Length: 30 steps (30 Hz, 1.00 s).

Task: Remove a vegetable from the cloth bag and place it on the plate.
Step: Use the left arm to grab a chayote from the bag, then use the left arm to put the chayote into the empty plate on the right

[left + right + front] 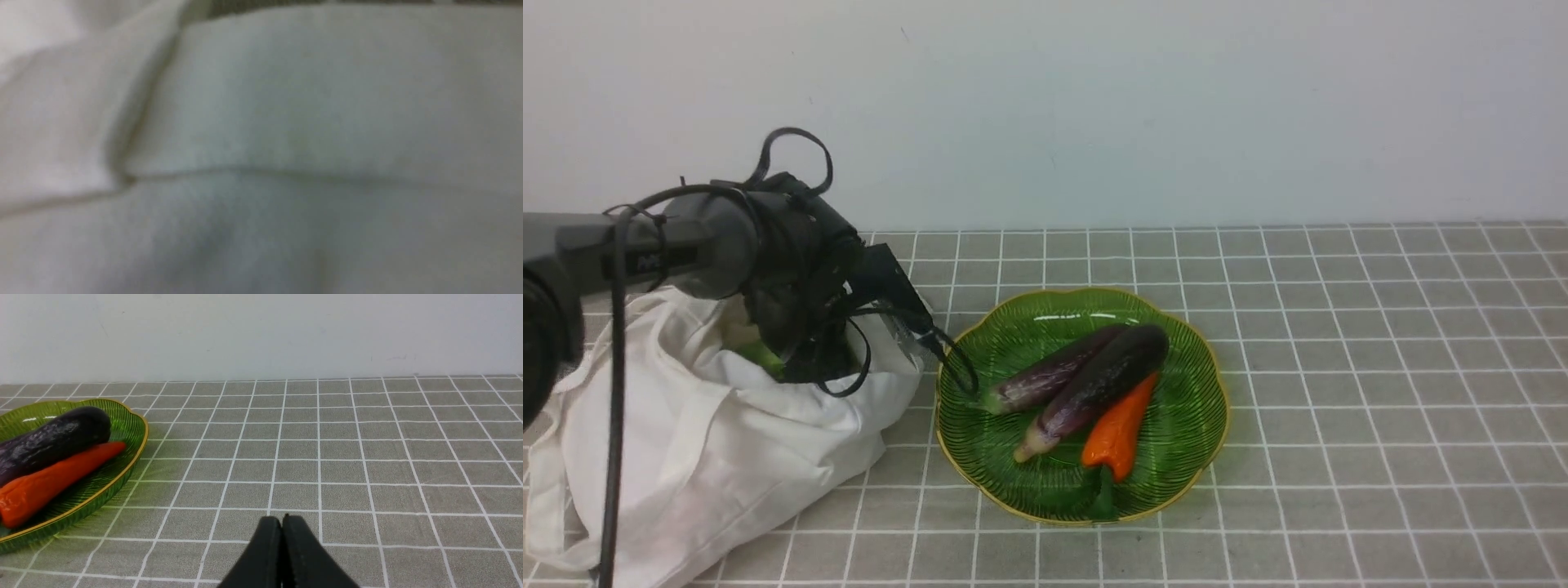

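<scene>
Within cloth bag (711, 457), just beside left pincer (805, 359), seemingly the vegetable (760, 356).

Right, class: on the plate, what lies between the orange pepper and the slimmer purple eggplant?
The thicker, darker eggplant lies between the orange pepper and the slimmer eggplant on the plate, seen clearly in the front view.

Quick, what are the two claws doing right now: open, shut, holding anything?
Left gripper: reaching into the cloth bag, fingertips hidden; cannot tell whether open or holding.
Right gripper: shut, holding nothing.
</scene>
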Motion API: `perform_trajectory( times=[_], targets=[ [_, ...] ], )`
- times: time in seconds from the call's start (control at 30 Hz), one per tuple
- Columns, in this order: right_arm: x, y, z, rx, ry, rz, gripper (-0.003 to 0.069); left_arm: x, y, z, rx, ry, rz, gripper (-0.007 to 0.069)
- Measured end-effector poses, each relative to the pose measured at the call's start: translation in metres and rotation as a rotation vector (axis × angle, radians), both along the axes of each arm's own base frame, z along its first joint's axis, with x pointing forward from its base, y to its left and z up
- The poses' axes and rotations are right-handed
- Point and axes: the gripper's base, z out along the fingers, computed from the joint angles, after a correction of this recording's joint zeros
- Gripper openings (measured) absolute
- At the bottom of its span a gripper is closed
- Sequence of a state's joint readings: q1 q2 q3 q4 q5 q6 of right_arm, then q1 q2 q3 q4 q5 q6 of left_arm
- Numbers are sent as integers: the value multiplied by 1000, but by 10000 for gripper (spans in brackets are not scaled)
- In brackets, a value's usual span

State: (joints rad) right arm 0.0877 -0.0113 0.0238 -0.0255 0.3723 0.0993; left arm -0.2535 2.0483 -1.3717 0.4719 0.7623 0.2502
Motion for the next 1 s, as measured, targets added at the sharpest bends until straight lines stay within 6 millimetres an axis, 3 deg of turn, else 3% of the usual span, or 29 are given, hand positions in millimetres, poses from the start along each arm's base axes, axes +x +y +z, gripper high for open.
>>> perform_trajectory(
  times=[0.07,0.13,0.27,0.4,0.43,0.73,0.9,1.0],
  targets=[
    [0,0,0,0,0,0,-15,-5,0,15,-32,-7,40,405],
    [0,0,0,1,0,0,-15,-18,-1,45,-124,-1,130,405],
    [0,0,0,1,0,0,-15,-33,2,76,-237,-2,216,405],
    [0,0,0,1,0,0,-15,-42,7,95,-333,1,282,405],
    [0,0,0,1,0,0,-15,-48,11,109,-383,-19,310,405],
    [0,0,0,0,0,0,-15,-85,20,181,-517,-191,310,405],
    [0,0,0,0,0,0,-15,-100,8,209,-711,-262,298,405],
    [0,0,0,1,0,0,-15,-109,-19,219,-855,-232,159,405]
  ],
)
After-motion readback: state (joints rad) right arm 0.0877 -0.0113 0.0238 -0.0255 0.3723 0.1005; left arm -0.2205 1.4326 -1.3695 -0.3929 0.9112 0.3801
